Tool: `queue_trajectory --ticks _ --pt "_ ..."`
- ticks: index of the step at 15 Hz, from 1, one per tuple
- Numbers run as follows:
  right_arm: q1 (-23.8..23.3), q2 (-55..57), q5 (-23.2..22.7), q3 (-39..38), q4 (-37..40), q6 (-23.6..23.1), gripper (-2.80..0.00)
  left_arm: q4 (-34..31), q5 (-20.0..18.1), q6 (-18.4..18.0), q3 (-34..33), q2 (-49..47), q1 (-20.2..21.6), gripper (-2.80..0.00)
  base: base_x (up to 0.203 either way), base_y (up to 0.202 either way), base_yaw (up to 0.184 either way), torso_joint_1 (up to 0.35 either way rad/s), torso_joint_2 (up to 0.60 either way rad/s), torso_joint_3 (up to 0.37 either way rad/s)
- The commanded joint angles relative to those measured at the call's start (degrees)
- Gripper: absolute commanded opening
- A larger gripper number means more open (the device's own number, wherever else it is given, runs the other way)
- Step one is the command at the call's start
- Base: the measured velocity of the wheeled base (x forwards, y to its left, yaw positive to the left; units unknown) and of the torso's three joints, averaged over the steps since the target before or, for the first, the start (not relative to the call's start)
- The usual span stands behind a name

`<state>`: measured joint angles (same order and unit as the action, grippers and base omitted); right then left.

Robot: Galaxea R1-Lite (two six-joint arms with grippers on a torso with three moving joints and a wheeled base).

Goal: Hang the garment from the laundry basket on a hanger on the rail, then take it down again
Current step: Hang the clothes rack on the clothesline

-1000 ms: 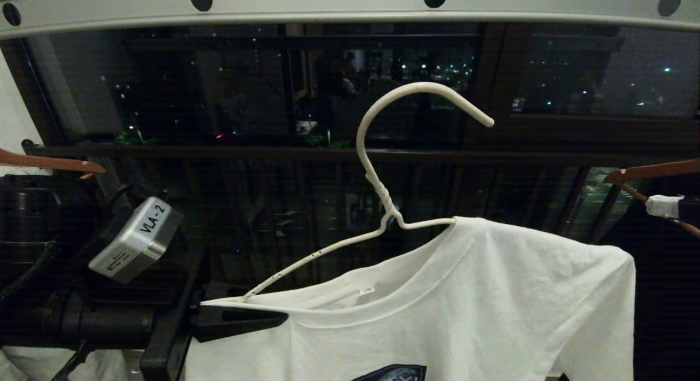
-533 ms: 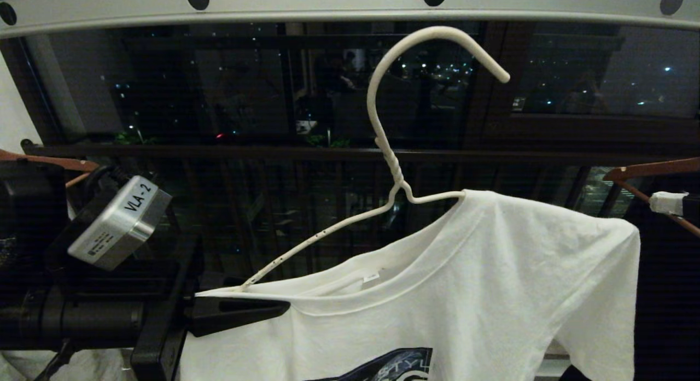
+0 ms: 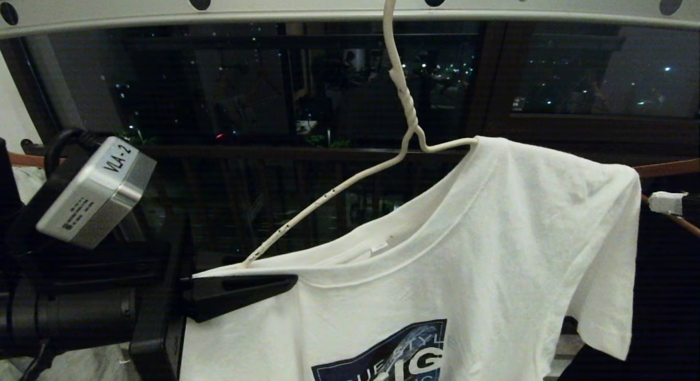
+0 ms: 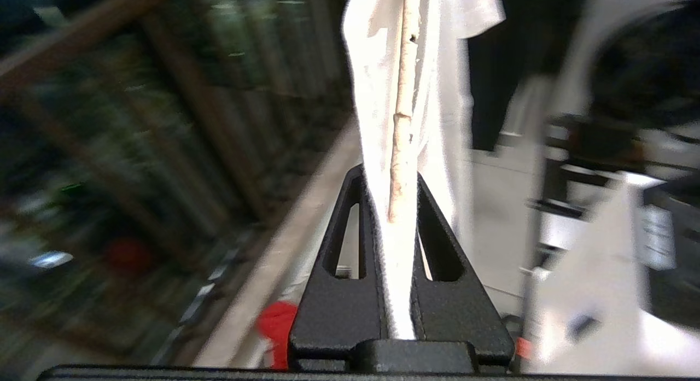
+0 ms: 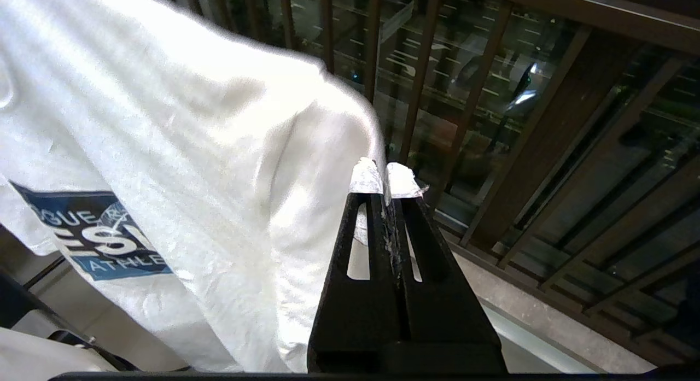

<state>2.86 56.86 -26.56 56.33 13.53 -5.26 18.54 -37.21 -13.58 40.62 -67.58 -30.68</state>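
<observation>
A white T-shirt [image 3: 437, 271] hangs tilted on a cream wire hanger [image 3: 402, 105], its hook crossing the grey holed rail [image 3: 306, 6]. The left tool [image 3: 240, 293] (jaws clamped) grips the shirt's lower shoulder and hanger end together. The right tool [image 5: 387, 179], shut, sits beside the sleeve.

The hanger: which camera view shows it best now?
The head view: the hanger shows its twisted neck, one bare wire arm, and its hook up at the rail. The left wrist view shows only a wire stretch with white cloth between the left gripper's fingers. The right wrist view shows none of it.

Dark barred window railing [image 3: 328, 151] stands beyond, brown wooden hanger [image 3: 667, 168] right.
</observation>
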Motion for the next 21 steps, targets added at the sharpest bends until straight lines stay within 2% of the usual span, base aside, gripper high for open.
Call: queue_trajectory --ticks 1,6,10,14,21 --pt "0.1 0.4 -0.2 -0.1 0.1 -0.1 -2.80 0.5 4.0 -0.3 0.4 0.4 -1.3 -2.80 0.000 0.000 0.000 0.000 0.00 0.000" --pt "0.1 0.8 -0.2 -0.2 0.1 -0.1 -2.80 3.0 11.3 -0.6 1.1 0.5 -1.3 -2.80 0.000 0.000 0.000 0.000 0.00 0.000" --pt "0.1 0.8 -0.2 -0.5 0.1 -0.1 -2.80 5.1 14.1 -0.5 1.1 -2.3 -1.2 -2.80 0.000 0.000 0.000 0.000 0.00 0.000" --pt "0.1 0.8 -0.2 -0.7 0.0 -0.1 -2.80 10.7 17.4 0.0 0.9 -5.7 -1.3 -2.80 0.000 0.000 0.000 0.000 0.00 0.000" --pt "0.1 0.7 -0.2 -0.8 0.0 -0.2 -2.80 13.7 20.6 0.1 1.3 -9.7 -1.2 -2.80 0.000 0.000 0.000 0.000 0.00 0.000"
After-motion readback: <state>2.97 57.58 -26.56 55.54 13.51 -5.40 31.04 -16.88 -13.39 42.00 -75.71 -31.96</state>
